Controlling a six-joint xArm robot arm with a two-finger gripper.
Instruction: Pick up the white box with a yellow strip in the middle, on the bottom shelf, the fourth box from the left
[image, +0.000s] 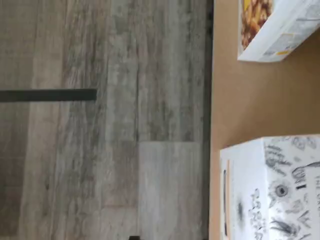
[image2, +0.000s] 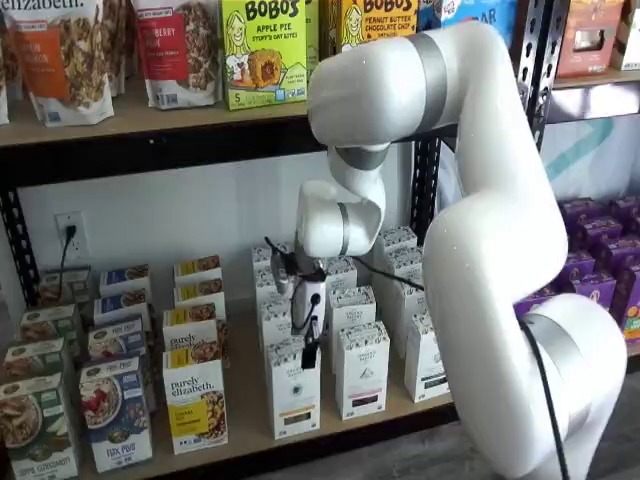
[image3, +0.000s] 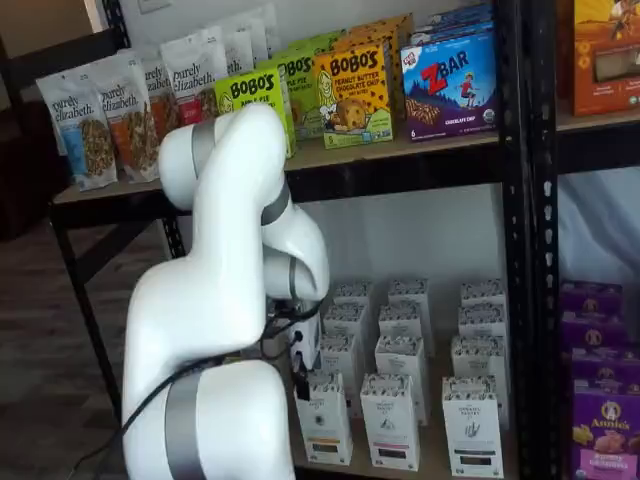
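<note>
White arm (image2: 500, 250) fills the foreground; its gripper (image2: 311, 352), jaws' state unclear, hangs just in front of the white box (image2: 294, 388) at the bottom shelf (image2: 240, 440) front edge; likely light, stiff carton, best pinched across narrow sides.

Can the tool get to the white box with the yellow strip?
Probably yes. The tool hangs just in front of the white box, which is at the front edge of the bottom shelf with nothing else in front of it. Its fingers show side-on, so their opening is unclear.
</note>
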